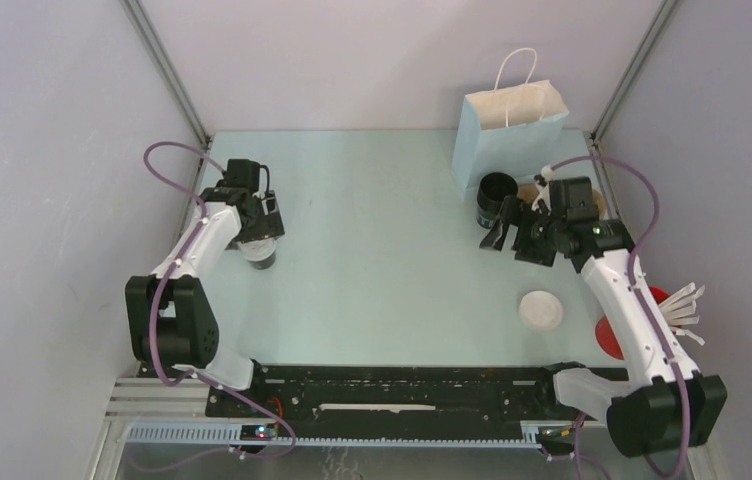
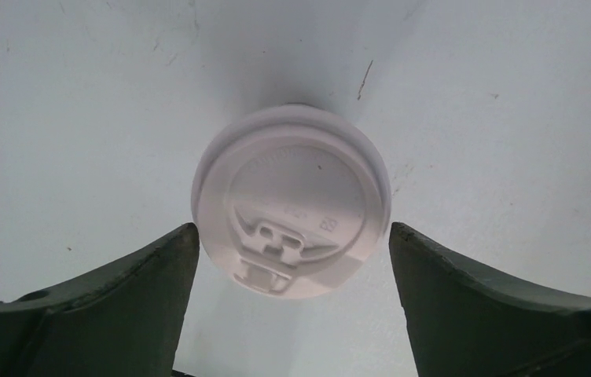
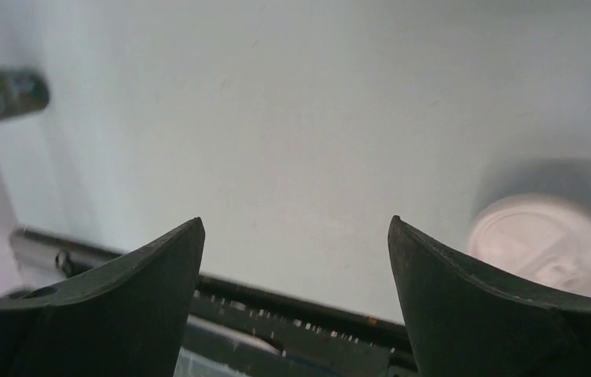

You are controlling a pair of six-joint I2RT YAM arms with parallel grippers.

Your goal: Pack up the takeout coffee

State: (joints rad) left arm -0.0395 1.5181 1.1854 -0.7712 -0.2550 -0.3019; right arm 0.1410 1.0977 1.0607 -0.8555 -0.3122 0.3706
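A dark coffee cup with a white lid [image 1: 261,250] stands on the left of the table. In the left wrist view the lid [image 2: 292,208] lies between my left gripper's [image 2: 292,228] fingers without touching either; that gripper [image 1: 257,232] hovers over the cup, open. A second black cup [image 1: 497,198], without a lid, stands in front of the light blue paper bag [image 1: 510,130]. My right gripper [image 1: 503,236] is just beside this cup, open and empty [image 3: 295,222]. A loose white lid [image 1: 540,310] lies on the table near the right arm; it also shows in the right wrist view [image 3: 548,245].
A brown cup carrier sits to the right of the open cup near the bag. A red object [image 1: 610,337] and several wooden stirrers [image 1: 682,305] lie at the right edge. The black rail [image 1: 392,390] runs along the near edge. Walls close in on both sides.
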